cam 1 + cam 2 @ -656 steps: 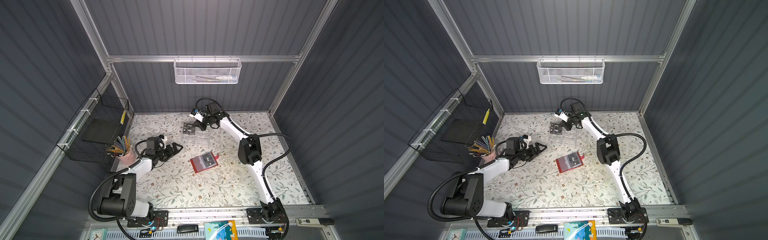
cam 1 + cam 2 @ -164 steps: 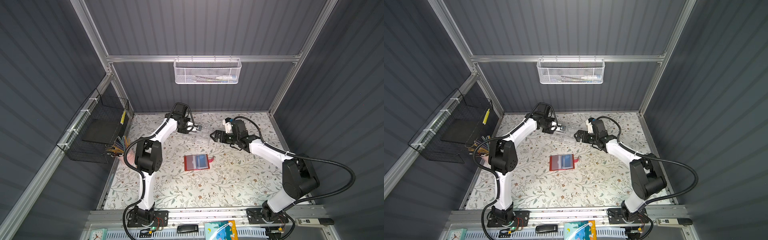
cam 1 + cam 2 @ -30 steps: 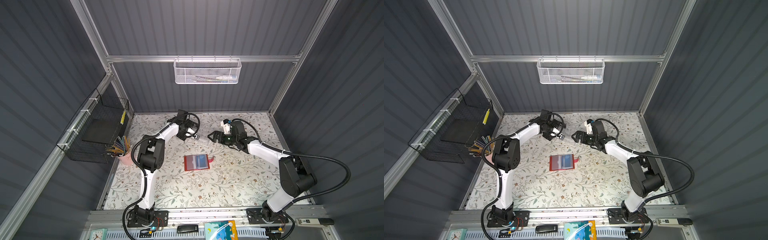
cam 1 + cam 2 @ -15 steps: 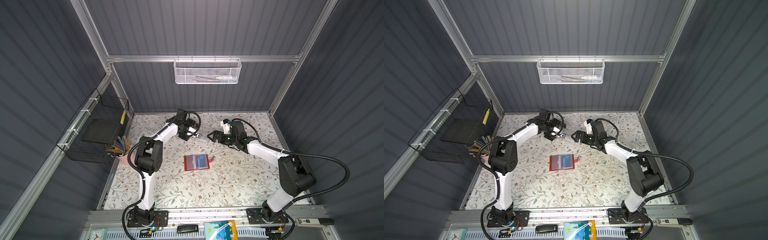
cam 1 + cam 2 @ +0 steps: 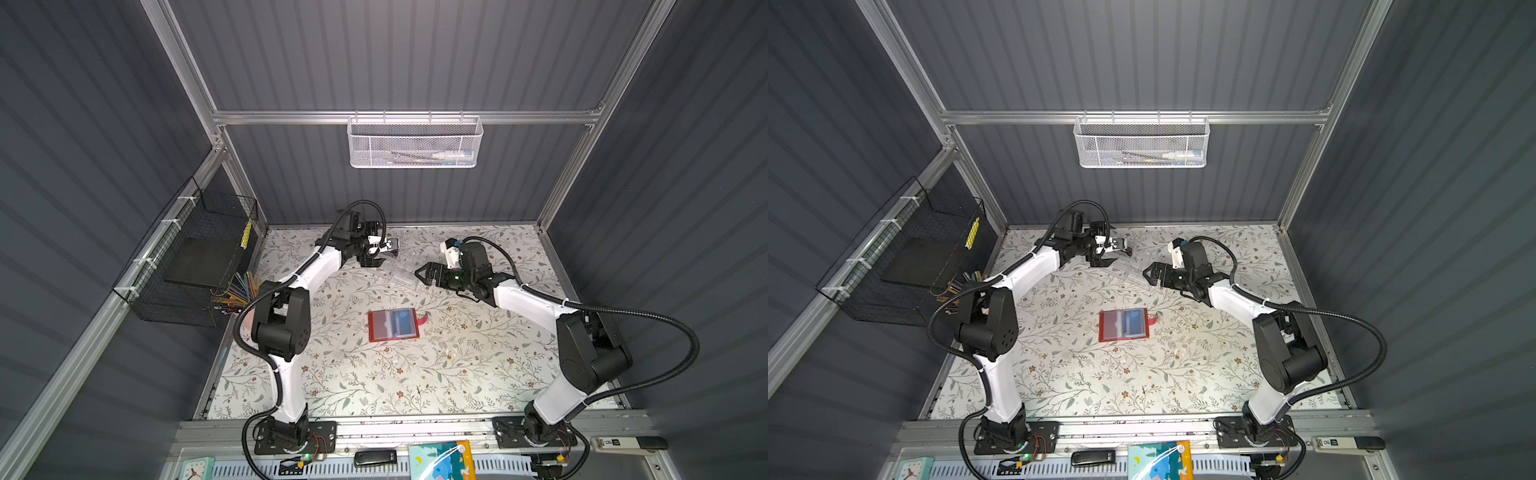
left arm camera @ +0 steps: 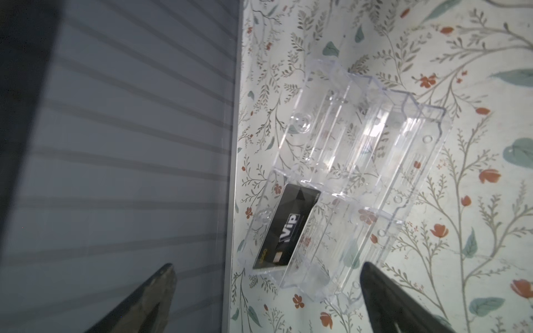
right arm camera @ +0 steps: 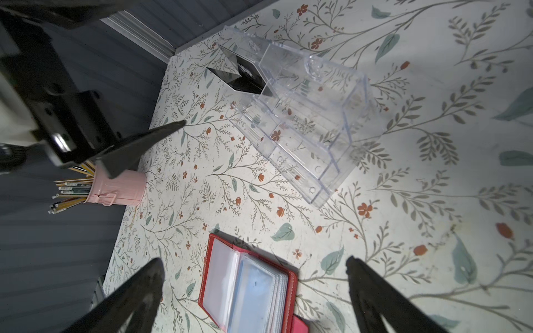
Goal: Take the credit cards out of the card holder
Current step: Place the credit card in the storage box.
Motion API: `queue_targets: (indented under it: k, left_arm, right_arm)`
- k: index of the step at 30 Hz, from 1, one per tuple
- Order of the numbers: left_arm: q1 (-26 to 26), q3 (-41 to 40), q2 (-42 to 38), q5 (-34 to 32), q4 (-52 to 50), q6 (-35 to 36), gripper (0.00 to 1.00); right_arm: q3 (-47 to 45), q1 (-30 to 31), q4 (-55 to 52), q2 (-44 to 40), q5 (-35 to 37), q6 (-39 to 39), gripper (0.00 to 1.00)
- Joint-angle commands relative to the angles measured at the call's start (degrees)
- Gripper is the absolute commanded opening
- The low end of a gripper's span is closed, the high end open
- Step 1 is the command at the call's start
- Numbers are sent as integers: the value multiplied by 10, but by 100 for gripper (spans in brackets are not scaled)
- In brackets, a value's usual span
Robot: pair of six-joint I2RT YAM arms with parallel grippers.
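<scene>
Both top views look steeply down from high at the front, taking in the whole table point(image 5: 374, 374). The two wrist views sit close above it, sharing the clear organizer point(image 6: 360, 150) (and its black card point(image 6: 285, 227)).

black card point(image 6: 284, 230): white "Vip" across its middle, clear in the left wrist view; the card stands in an end compartment of the clear organizer point(image 6: 360, 150)
small print near one short edge of the card: too small to read
clock point(image 5: 193, 471) numerals: too small to read
white device point(image 5: 611, 443) label: illegible
</scene>
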Motion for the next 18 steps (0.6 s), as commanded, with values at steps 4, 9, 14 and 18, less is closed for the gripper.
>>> queue_targets:
  k: [4,9,14,18]
  left_arm:
    - [31,-81,-93,-30,209,-422,100]
    - [32,-206,-166,-99,274,-638,100]
    - [32,-275,-219,-144,245,-780,100]
    - [32,-313,-278,-188,180,-821,100]
  right_arm:
    - [142,56,-91,61,139,-155,99]
    - [296,100,-177,156,233,-267,99]
    - [414,131,-232,243,305,-352,99]
    - [488,151,-260,312,379,-412,99]
